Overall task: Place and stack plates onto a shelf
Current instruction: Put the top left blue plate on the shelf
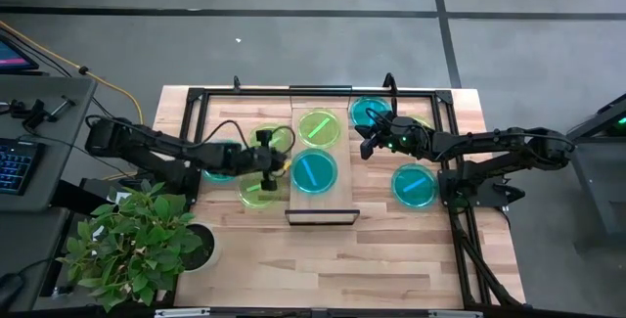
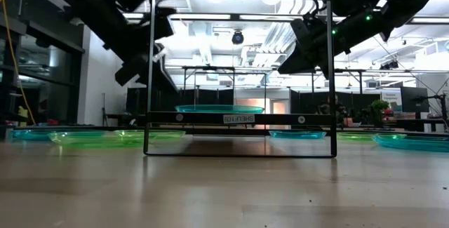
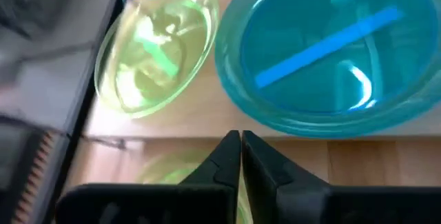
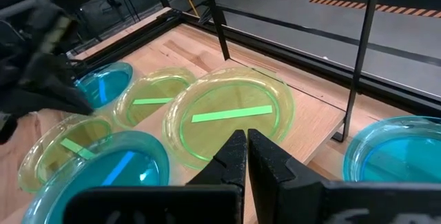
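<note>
The shelf (image 1: 323,205) lies mid-table with a yellow-green plate (image 1: 319,127) on its far half and a cyan plate (image 1: 314,171) on its near half. My left gripper (image 1: 281,161) hovers, shut and empty, at the shelf's left edge. In the left wrist view its fingertips (image 3: 240,145) point at the cyan plate (image 3: 331,52). My right gripper (image 1: 364,145) is shut and empty, raised off the shelf's right edge. In the right wrist view it (image 4: 245,141) faces the yellow-green plate (image 4: 231,117). The low view shows both grippers above shelf height.
Loose plates lie on the tabletop. Left of the shelf are two yellow-green ones (image 1: 272,140) (image 1: 259,191) and a cyan one (image 1: 220,159); right of it are two cyan ones (image 1: 370,113) (image 1: 414,185) and a yellow-green one. A black metal frame (image 1: 201,98) rims the table. A potted plant (image 1: 137,240) stands near-left.
</note>
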